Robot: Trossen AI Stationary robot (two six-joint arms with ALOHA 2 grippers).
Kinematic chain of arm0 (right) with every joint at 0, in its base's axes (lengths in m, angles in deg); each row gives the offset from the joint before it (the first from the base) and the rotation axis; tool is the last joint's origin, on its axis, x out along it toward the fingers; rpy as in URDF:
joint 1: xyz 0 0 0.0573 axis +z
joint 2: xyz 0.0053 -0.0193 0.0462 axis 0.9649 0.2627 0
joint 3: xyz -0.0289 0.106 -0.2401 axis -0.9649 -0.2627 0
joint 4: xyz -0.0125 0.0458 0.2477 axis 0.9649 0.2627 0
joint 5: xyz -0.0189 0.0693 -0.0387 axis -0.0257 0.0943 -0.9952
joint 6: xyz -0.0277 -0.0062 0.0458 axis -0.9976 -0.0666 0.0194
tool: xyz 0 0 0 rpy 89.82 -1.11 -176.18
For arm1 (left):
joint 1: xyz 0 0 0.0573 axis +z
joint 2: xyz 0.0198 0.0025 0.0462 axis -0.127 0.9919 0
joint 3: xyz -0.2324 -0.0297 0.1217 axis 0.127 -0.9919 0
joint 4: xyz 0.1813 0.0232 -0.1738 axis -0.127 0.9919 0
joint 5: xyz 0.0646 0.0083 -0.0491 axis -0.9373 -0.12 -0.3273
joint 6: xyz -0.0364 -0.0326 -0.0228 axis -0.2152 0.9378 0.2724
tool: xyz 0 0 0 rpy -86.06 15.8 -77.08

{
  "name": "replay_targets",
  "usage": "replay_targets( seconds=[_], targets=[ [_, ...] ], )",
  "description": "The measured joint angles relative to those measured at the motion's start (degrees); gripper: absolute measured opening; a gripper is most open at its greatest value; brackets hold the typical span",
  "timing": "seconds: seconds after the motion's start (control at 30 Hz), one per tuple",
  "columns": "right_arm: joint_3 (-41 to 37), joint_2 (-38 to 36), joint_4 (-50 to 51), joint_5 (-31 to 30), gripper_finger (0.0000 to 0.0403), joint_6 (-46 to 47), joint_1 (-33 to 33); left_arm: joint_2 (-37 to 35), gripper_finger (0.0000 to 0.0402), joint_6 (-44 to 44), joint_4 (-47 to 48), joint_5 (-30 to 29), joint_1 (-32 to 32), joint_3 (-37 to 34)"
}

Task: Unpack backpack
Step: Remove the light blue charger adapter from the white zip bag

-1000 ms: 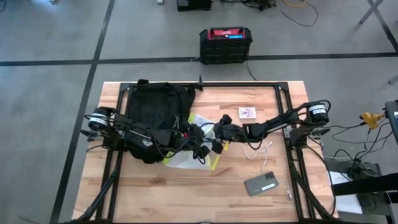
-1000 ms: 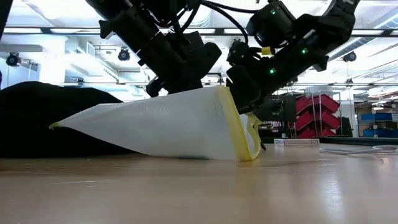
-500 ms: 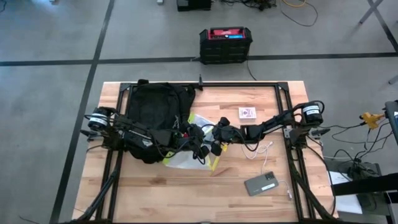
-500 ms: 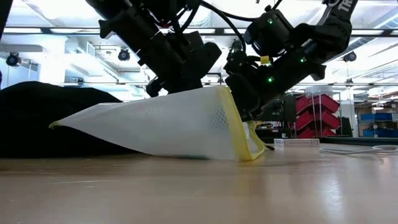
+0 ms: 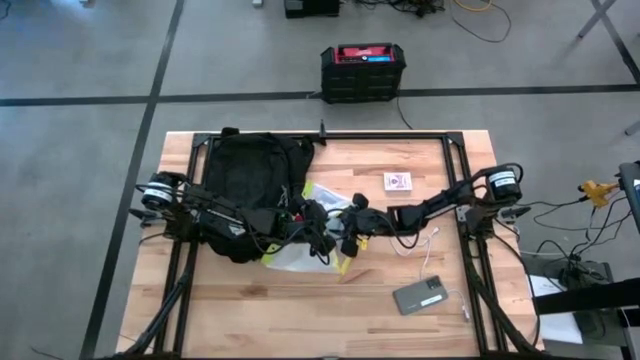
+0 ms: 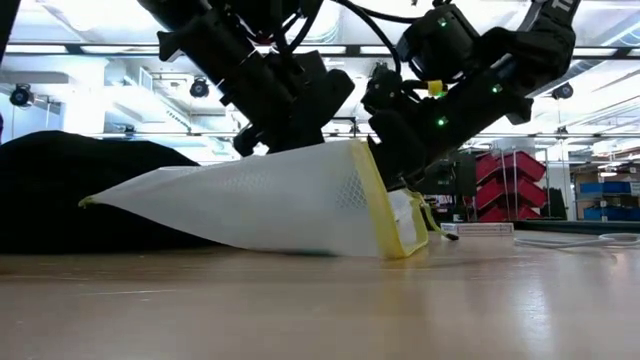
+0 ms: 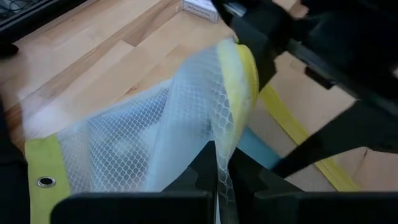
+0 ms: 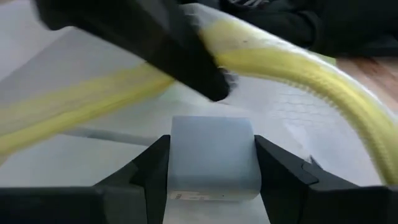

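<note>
Midway through unpacking: card box [image 5: 397, 181], cable [image 5: 424, 246] and phone [image 5: 421, 296] already out on the tabletop [image 5: 250, 320]. Left hand [image 7: 217, 177] pinching the mesh pouch [image 6: 270, 205]; right hand [image 8: 212, 163] clamped on a pale block [image 8: 214, 155]. Backpack [image 5: 250, 185] slumped, black, soft, at tabletop's left.
</note>
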Motion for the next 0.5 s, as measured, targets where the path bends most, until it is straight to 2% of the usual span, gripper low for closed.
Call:
replay_targets(
  seconds=[0.17, 0.5],
  targets=[
    [-0.1, -2.3, 2.6, 0.2, 0.0182, 0.2, 2.4, 0.0, 0.0000, 0.0, 0.5, 0.0, 0.0, 0.0],
    [-0.7, -15.6, 25.4, -1.4, 0.0175, 2.4, 6.9, 0.0, 0.0000, 0.5, 1.6, -0.1, 0.0, 0.0]
  ],
)
